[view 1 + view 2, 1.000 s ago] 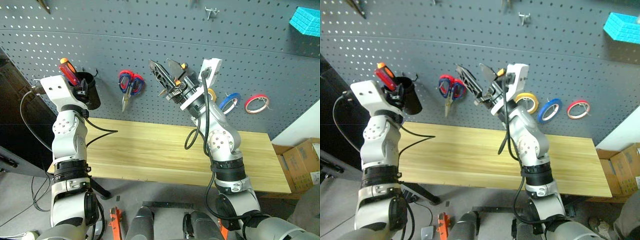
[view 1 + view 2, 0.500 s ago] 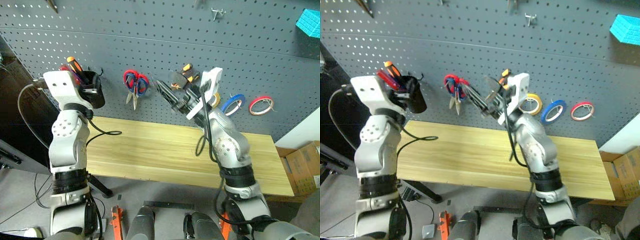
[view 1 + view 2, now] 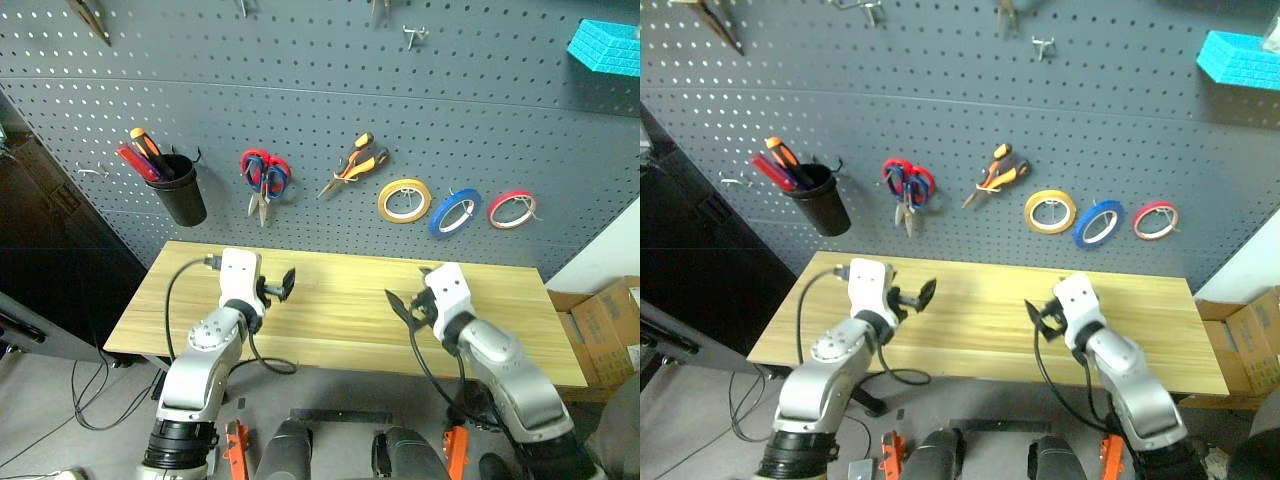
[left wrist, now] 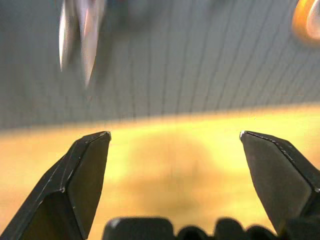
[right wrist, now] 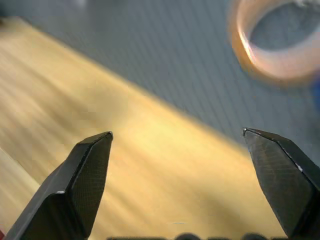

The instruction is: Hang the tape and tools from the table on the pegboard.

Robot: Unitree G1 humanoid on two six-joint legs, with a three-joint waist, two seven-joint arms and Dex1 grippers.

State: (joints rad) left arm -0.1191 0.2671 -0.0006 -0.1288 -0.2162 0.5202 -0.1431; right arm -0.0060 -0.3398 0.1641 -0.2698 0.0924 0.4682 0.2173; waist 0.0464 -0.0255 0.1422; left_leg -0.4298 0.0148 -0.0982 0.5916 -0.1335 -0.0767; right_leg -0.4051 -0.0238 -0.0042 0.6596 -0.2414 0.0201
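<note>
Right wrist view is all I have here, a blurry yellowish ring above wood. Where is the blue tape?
Observer: The thin blue ring-shaped tape roll hangs on the dark grey pegboard, between a yellow roll and a red roll.
Operator: And the pliers?
Observer: The orange-and-black-handled pliers hang left of the yellow roll.
Operator: What is the left claw doing?
Observer: The left claw is open over the light wood table, holding nothing.

Yellow roll (image 3: pixel 404 200) beside red roll (image 3: pixel 512 208)
</note>
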